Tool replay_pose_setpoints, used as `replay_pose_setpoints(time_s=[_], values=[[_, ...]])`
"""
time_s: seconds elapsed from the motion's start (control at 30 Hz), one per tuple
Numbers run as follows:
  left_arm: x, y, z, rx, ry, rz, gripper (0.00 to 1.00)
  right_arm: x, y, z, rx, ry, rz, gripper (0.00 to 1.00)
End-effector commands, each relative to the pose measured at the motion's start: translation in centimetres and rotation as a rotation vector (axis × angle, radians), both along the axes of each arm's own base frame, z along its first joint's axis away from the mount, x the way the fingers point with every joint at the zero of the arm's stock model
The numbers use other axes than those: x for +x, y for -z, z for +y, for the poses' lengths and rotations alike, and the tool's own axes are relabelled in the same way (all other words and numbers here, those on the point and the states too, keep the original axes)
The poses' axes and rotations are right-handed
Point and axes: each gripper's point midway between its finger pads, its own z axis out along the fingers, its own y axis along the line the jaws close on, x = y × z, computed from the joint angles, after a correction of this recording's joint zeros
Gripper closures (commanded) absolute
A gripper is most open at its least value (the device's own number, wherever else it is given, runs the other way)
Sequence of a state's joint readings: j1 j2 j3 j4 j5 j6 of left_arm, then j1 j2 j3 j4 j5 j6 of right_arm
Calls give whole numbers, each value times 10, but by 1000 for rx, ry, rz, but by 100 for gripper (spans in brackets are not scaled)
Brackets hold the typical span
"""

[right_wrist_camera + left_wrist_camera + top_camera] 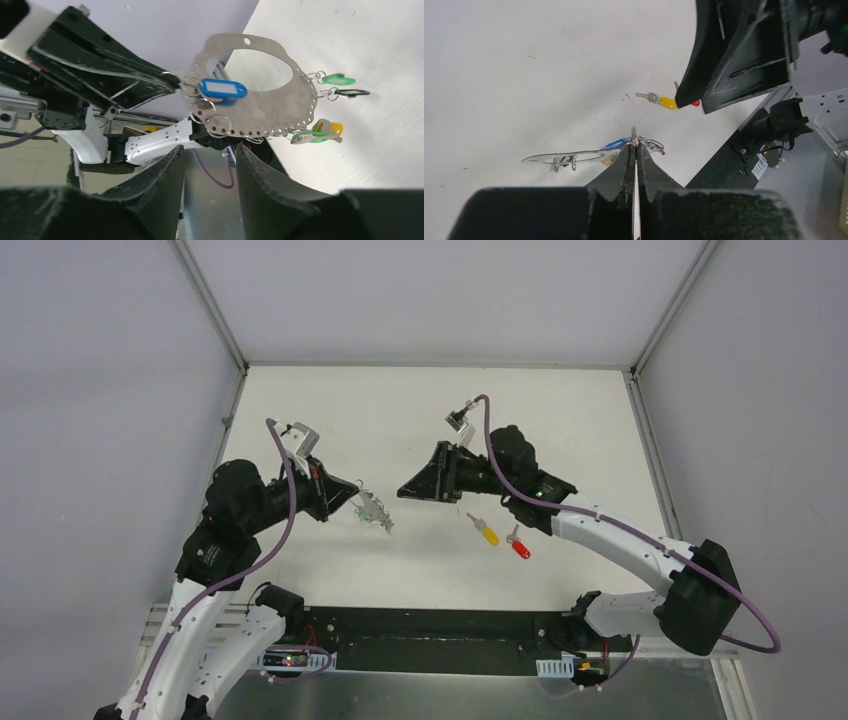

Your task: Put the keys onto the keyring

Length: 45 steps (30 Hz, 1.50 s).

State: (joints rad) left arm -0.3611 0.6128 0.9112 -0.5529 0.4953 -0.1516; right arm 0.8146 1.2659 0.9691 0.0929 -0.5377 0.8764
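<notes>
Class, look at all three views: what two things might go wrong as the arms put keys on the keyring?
The left end effector holds the keyring only at one edge, so it may swing or slip if pushed. The yellow key and red key lie close together on the table; the open, empty right end effector might knock one while grasping the other.

Thin grey metal keyring with a dull brushed sheen; glossy blue plastic tag at its 9 o'clock. Smooth matt white table.
</notes>
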Motion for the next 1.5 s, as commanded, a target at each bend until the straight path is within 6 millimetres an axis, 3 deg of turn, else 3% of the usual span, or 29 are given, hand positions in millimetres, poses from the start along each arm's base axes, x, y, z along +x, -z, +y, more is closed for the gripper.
replay_pose_setpoints(time_s=[0.0,0.33,0.6,1.07,1.33,1.47], values=[[-8,-24,-2,-64,14,-83,100,-19,-8,19,93,-57,152,55],[-21,-35,-6,-96,64,-122,100,-44,-5,42,147,-108,240,57],[-24,-41,-6,-104,74,-140,100,-52,2,51,182,-120,278,57],[-31,-49,-10,-103,125,-169,100,-50,-24,33,162,-62,144,54],[-33,-50,-10,-108,129,-169,100,-53,-35,40,183,-97,165,69],[-33,-50,-10,-107,129,-169,100,-52,-34,44,184,-97,192,72]])
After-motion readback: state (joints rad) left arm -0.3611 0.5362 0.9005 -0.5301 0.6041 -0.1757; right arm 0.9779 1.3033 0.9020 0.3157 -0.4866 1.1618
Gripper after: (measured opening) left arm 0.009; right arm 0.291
